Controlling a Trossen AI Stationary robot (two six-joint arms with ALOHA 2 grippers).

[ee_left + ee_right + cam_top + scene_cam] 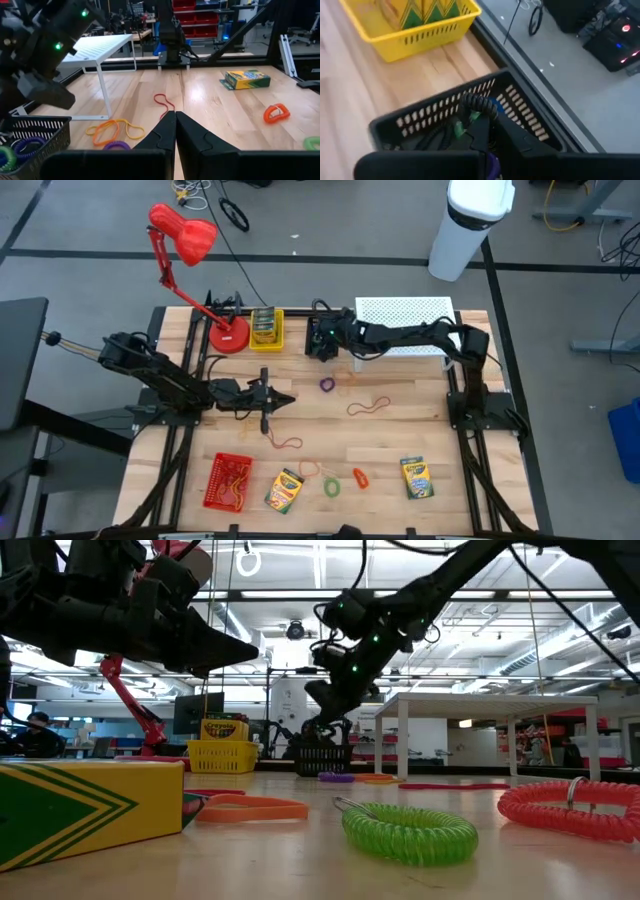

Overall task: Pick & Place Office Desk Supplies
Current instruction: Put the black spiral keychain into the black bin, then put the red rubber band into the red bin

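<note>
Now my right fingers [487, 131] hang closed over the black slotted plastic basket [530, 117] holding coiled loops, my left fingers [175, 131] closed mid-table; next I must open for the purple coiled loop [327, 384] nearby.

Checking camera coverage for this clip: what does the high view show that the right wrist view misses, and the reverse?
Only the high view shows the left gripper with jaws shut over mid-table, the red tray, two loose crayon boxes, the white riser and the red lamp.

Only the right wrist view shows the coiled loops inside the black basket, with the right gripper shut just above them.

Both show the yellow basket holding crayon boxes, next to the black basket.
</note>
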